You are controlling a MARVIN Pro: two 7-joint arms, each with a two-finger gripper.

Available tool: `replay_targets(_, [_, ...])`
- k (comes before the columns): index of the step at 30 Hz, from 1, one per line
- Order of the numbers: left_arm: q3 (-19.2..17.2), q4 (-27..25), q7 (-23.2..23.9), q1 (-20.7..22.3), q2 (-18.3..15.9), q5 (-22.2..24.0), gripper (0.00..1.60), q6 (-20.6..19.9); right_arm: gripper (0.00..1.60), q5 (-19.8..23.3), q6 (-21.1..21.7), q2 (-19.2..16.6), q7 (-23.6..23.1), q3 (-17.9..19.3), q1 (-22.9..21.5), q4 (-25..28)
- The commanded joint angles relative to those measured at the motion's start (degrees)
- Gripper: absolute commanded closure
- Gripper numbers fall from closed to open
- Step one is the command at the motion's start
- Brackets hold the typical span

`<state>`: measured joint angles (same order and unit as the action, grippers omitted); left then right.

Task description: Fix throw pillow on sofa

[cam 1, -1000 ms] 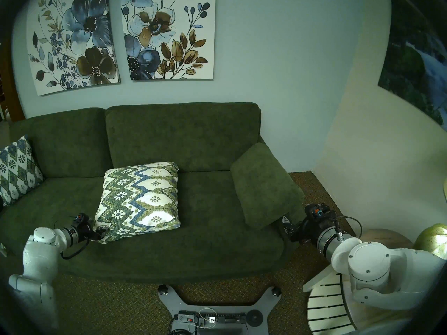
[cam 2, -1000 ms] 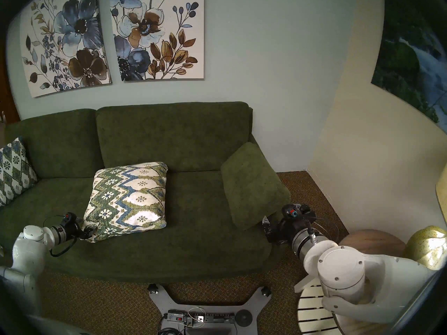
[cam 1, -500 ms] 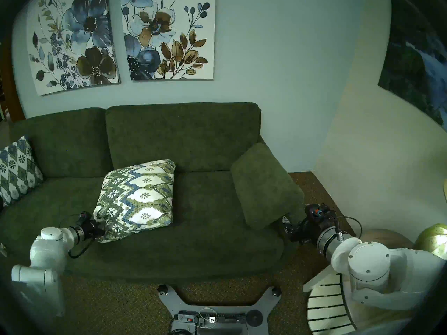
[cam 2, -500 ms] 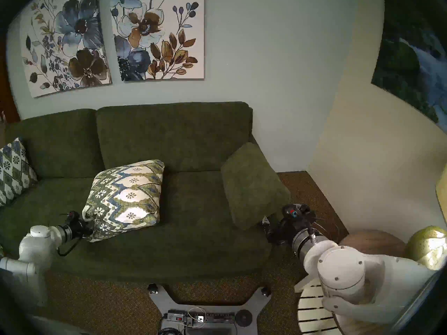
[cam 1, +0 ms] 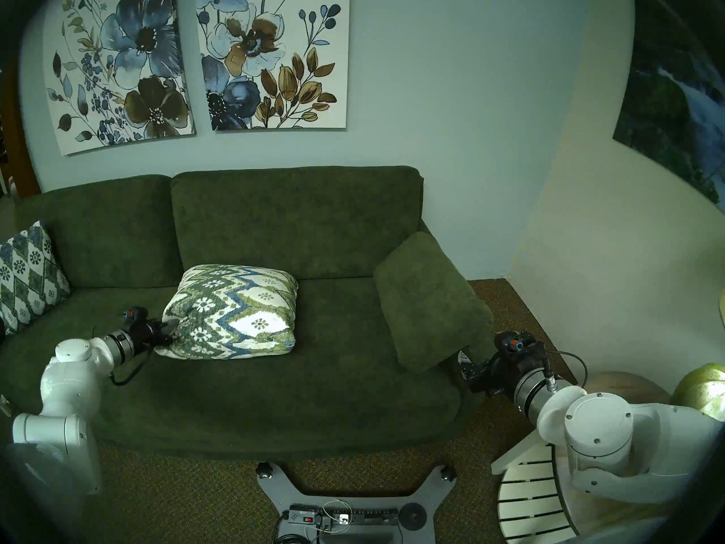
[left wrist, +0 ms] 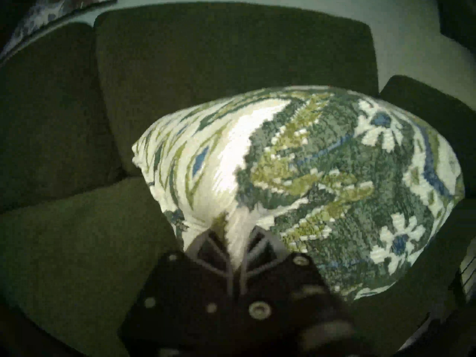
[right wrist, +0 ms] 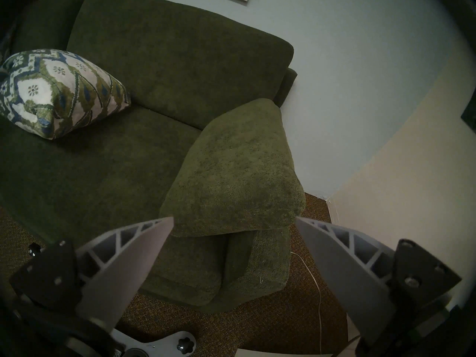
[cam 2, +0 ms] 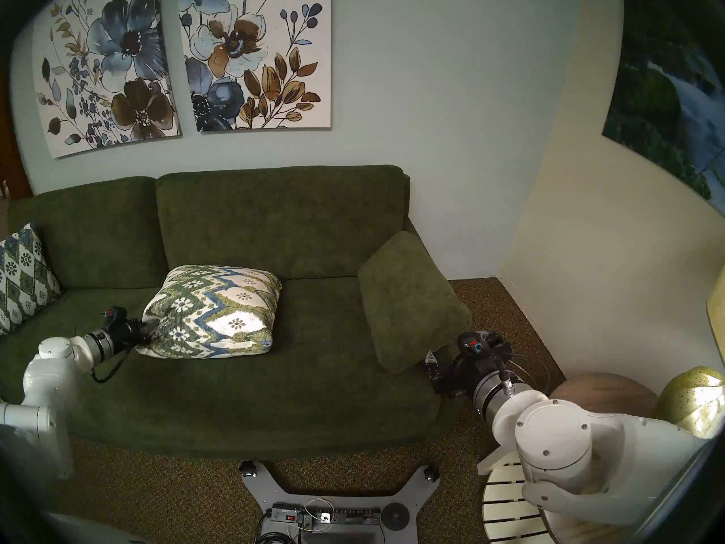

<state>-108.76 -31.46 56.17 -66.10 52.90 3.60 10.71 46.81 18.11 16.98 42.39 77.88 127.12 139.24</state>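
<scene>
The cream throw pillow (cam 1: 235, 311) with green and blue chevrons lies on the middle of the dark green sofa (cam 1: 333, 394), its far edge against the back cushions. It also shows in the head right view (cam 2: 214, 313), the left wrist view (left wrist: 322, 184) and the right wrist view (right wrist: 56, 91). My left gripper (cam 1: 170, 329) is shut on the pillow's near-left corner; in the left wrist view (left wrist: 238, 235) fabric is pinched between its fingers. My right gripper (right wrist: 233, 225) is open and empty, just in front of the sofa's right arm.
A blue-and-white diamond-patterned pillow (cam 1: 25, 276) leans at the sofa's left end. A plain green cushion (cam 1: 431, 300) lies on the right armrest. A round wooden side table (cam 2: 604, 394), a white slatted table (cam 1: 529, 488) and my base (cam 1: 345, 508) stand on the carpet.
My left gripper, shut on the pillow's corner, has moved up and back toward the backrest, dragging the pillow deeper onto the seat. The right arm has not moved.
</scene>
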Motion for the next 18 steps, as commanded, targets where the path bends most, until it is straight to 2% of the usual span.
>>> replay_targets(1, [0.53, -6.71, 6.84, 5.94, 2.47, 2.93, 1.6, 3.13, 0.0, -0.06, -0.03, -0.03, 0.02, 0.13, -0.14, 0.07])
replay_targets(3, [0.93, -7.22, 7.75, 6.11, 3.43, 3.38, 1.6, 3.53, 0.0, -0.05, -0.03, -0.03, 0.02, 0.12, -0.14, 0.07])
replay_targets(4, [1.09, -9.0, 9.78, 5.85, 3.96, 3.63, 1.6, 3.56, 0.0, -0.05, -0.03, -0.03, 0.02, 0.12, -0.14, 0.07])
replay_targets(12, [3.41, -14.91, 17.52, 7.01, 7.53, 6.0, 1.6, 4.4, 0.0, -0.05, -0.05, -0.04, 0.03, 0.1, -0.15, 0.06])
replay_targets(18, [6.46, -19.41, 23.59, 6.19, 11.95, 7.48, 1.6, 4.42, 0.0, -0.04, -0.07, -0.04, 0.03, 0.08, -0.16, 0.05])
